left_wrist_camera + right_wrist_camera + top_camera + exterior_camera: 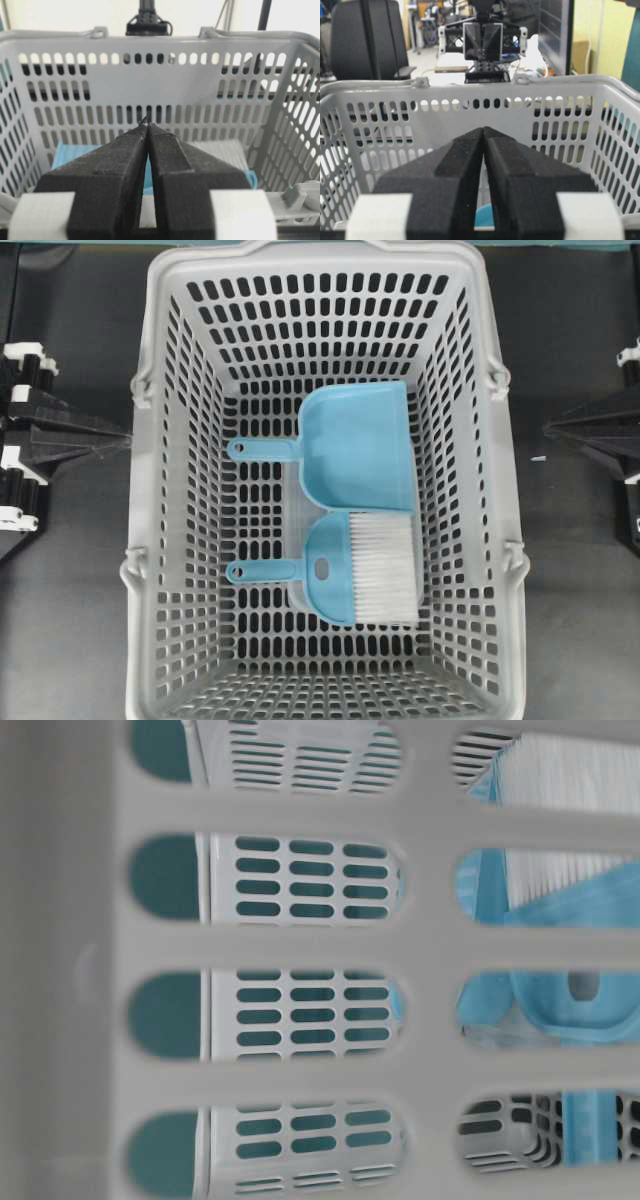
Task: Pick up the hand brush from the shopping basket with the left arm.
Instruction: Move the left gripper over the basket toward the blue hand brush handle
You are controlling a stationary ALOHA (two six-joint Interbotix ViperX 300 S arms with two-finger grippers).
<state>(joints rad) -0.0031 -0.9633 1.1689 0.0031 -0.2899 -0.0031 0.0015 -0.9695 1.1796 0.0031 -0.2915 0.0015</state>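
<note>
1. Overhead view: the shopping basket [160,360] fills the middle of the dark table [70,620]. On its slotted floor lies the hand brush [345,575], toward five o'clock from the basket's centre, white bristles at its three o'clock end, thin handle pointing to nine o'clock. The blue dustpan [355,445] lies just beside it at twelve o'clock, handle also toward nine. The left arm [45,435] sits outside the basket at nine o'clock, the right arm [600,435] at three o'clock; both are well apart from the brush.

2. Table-level view: the camera looks through the basket's blurred wall slots; blue plastic and white bristles show at the two to four o'clock part of the frame.

3. Left wrist view: the left gripper [147,125] has its two black fingers pressed together, pinching nothing, outside the basket's near rim. Blue plastic and pale bristles peek out behind it.

4. Right wrist view: the right gripper [484,131] is likewise pressed together and empty, facing the basket wall.
</note>
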